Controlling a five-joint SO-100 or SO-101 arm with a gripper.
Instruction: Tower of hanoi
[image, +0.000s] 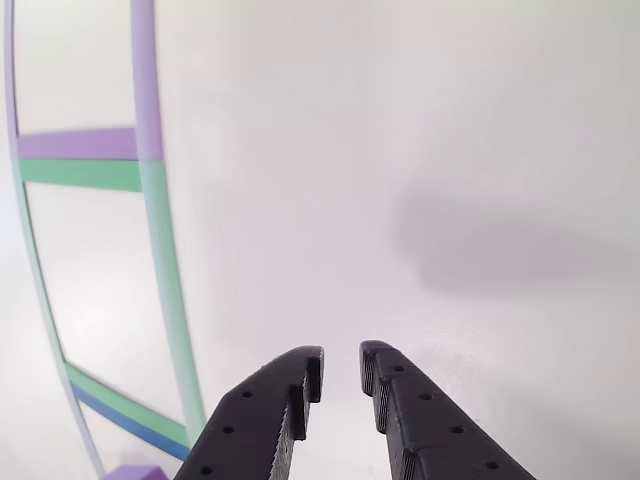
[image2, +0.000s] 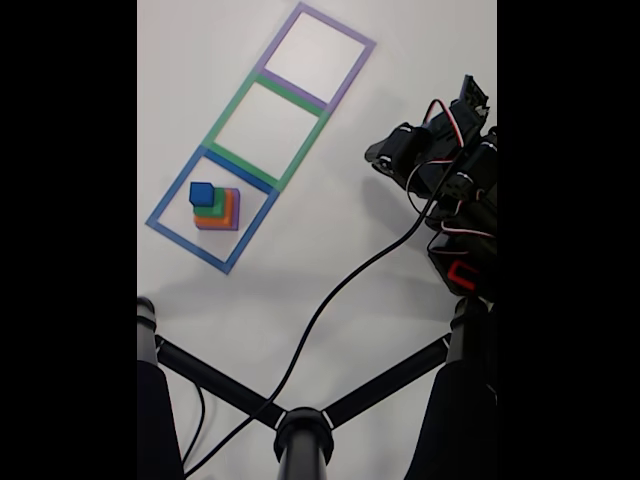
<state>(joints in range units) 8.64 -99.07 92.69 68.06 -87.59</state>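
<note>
claw (image: 341, 372) empty, narrowly parted, far from stack | risk: nudging blue cube (image2: 201, 193) topples tower (image2: 216, 208)

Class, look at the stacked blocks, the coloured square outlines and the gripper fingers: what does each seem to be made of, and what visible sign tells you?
Stacked blocks: probably matte foam or soft plastic; flat colour, no glare.
Square outlines: likely coloured tape, thin flat strips on the white table.
Gripper fingers: seemingly black 3D-printed plastic, with ridged inner faces and small round holes.
</note>
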